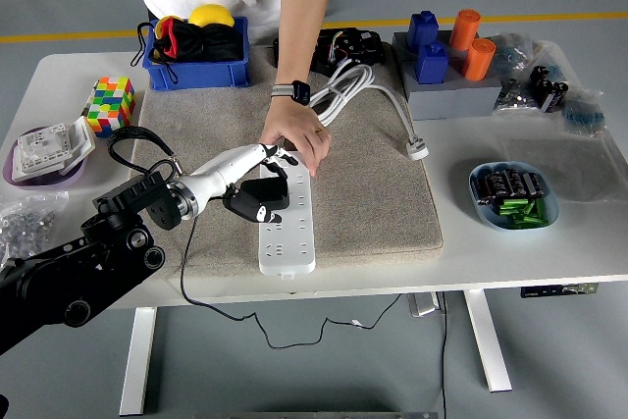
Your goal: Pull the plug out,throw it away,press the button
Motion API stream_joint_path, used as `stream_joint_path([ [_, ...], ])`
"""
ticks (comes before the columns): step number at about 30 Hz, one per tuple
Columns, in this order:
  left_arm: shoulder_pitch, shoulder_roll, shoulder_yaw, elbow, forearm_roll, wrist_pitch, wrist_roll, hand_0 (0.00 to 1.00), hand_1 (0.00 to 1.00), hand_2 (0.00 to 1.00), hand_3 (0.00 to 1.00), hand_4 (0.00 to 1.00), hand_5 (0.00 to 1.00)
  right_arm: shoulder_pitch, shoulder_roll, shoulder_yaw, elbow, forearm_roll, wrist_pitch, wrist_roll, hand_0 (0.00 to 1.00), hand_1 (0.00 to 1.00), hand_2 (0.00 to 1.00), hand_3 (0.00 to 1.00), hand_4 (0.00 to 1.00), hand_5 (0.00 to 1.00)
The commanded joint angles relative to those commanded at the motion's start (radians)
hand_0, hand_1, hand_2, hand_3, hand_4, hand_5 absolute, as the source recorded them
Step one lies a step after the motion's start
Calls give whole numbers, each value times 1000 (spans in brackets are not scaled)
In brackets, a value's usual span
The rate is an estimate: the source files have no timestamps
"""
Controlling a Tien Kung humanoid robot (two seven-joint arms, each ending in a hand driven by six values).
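Note:
A white power strip (287,231) lies on the beige mat (383,198). A black plug (267,192) sits in it near the middle, and its thin black cord (186,252) runs off the table's front edge. My left hand (257,182) reaches in from the left. Its fingers (272,154) lie over the plug and its thumb (245,207) is under it, but it is not yet shut on the plug. A person's hand (292,137) presses down on the strip's far end, right next to my fingers. The strip's button is hidden under that hand.
A coiled white cable (341,93) with its plug (418,151) lies on the mat's far right. A blue bin (196,68), a colour cube (110,103), a purple plate (29,170), a grey block with blue and orange cylinders (446,93) and a blue bowl (491,211) surround the mat.

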Motion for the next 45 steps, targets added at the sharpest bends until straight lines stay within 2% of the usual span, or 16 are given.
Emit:
stream_joint_path([
  [5,-5,-6,5,19,1,3,12,710,605,532,702,913,2,0,2,2,0,3,1,2,748,659,647,614,652,475],
  [6,-7,-7,6,21,0,6,11,633,557,509,636,847,2,0,2,3,0,3,1,3,748,659,647,614,652,475],
  [10,-11,-11,7,28,5,23,6,633,557,509,636,847,2,-2,2,10,0,-2,1,0,748,659,647,614,652,475],
  [11,-12,-12,8,31,7,24,7,489,479,489,601,764,2,-3,2,11,0,-1,1,1,748,659,647,614,652,476],
  [17,-15,-13,9,33,12,22,13,489,479,489,601,764,2,-4,5,14,0,-1,2,2,748,659,647,614,652,476],
  [18,-16,-14,8,33,10,21,14,499,401,449,588,732,2,-4,5,14,0,-1,2,2,748,659,647,614,652,476],
  [23,-18,-15,6,37,-12,30,-10,499,401,449,588,732,2,-3,5,15,0,0,2,3,748,659,647,614,652,476],
  [24,-19,-14,6,38,-20,31,-16,523,354,408,571,725,2,-3,5,16,0,0,1,3,748,659,647,614,652,476],
  [29,-19,-13,6,37,-29,30,-24,523,354,408,571,725,2,-3,6,18,0,1,2,3,748,659,647,614,652,476],
  [30,-19,-12,5,35,-29,31,-24,525,350,404,571,693,2,-3,6,18,0,1,2,3,746,659,647,614,653,477],
  [40,-16,5,-56,-23,0,32,-20,532,345,397,569,695,2,-3,6,18,0,-1,2,1,747,659,647,614,653,476],
  [42,-15,5,-72,-16,5,35,-24,548,344,395,568,692,2,-3,6,17,0,-1,2,2,746,659,647,614,652,475],
  [45,-15,7,-92,31,28,38,-27,548,344,395,568,692,2,-2,7,12,0,2,2,3,746,659,647,614,652,475],
])
